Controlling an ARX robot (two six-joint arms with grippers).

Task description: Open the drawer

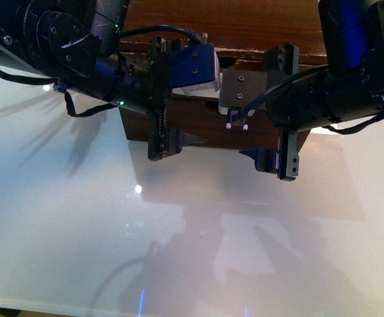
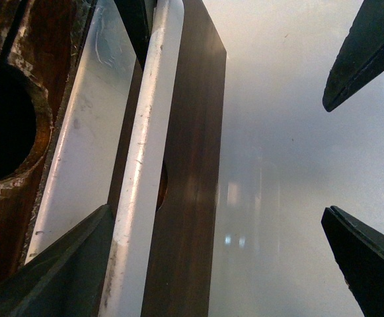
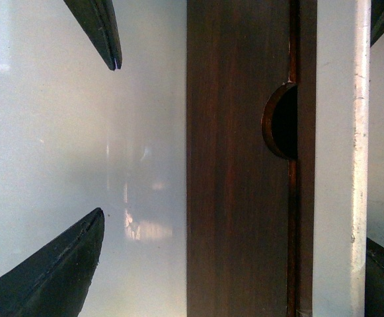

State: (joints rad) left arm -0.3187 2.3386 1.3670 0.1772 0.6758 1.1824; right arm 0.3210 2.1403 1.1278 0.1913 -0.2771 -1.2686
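Note:
The drawer (image 2: 193, 132) is a dark brown front with a half-round notch (image 3: 283, 120) in its top edge and a wide white bar handle (image 2: 144, 165). It also shows in the right wrist view (image 3: 234, 165), with the handle (image 3: 337, 165) beside it. In the front view the drawer front (image 1: 205, 124) lies between my arms. My left gripper (image 2: 215, 218) is open, its jaws straddling the handle and drawer front without touching. My right gripper (image 3: 234, 228) is open and straddles them from the opposite side. Both grippers, left (image 1: 188, 99) and right (image 1: 251, 105), face each other.
A scratched wooden part with a large round hole (image 2: 10, 125) stands beyond the handle. The brown cabinet body (image 1: 231, 26) is at the back. The glossy white table (image 1: 178, 251) spreads toward the front. The other gripper's fingers (image 2: 370, 53) show across the drawer.

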